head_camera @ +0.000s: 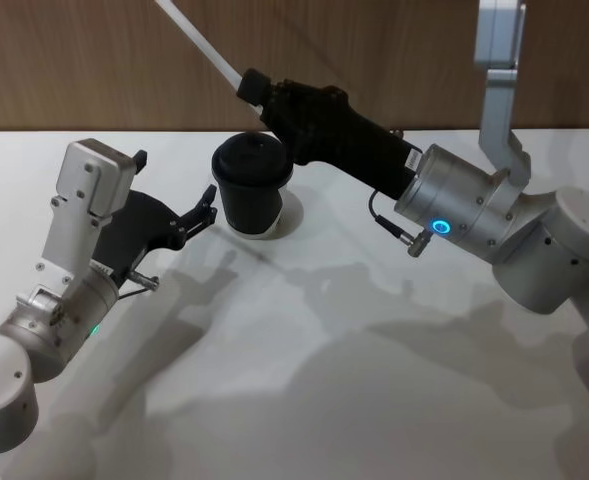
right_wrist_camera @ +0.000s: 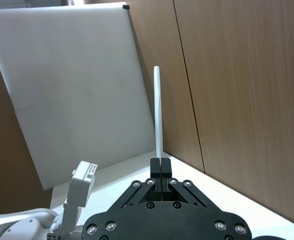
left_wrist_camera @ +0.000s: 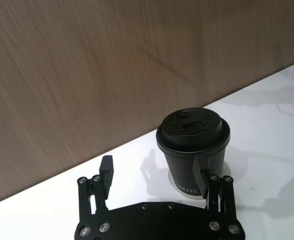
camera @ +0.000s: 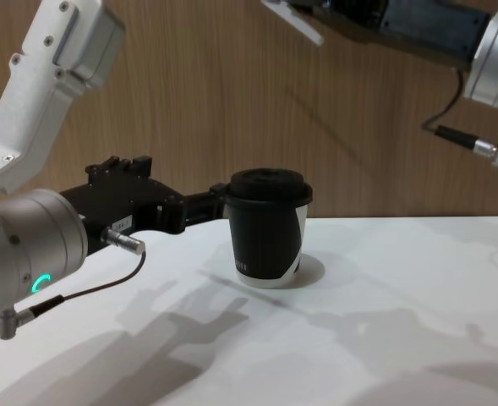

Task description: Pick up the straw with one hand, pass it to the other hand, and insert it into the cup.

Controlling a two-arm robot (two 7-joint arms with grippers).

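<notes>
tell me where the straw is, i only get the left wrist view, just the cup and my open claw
Observer: the right claw is shut on the straw, high above the cup.
Operator: is it in the lid yet
Observer: no, the chest view shows the straw well above the lid, apart from it.
Operator: how is it angled
Observer: tilted; in the head view it runs from the right claw up toward the robot's left. The left claw is open at the cup's left side.
</notes>
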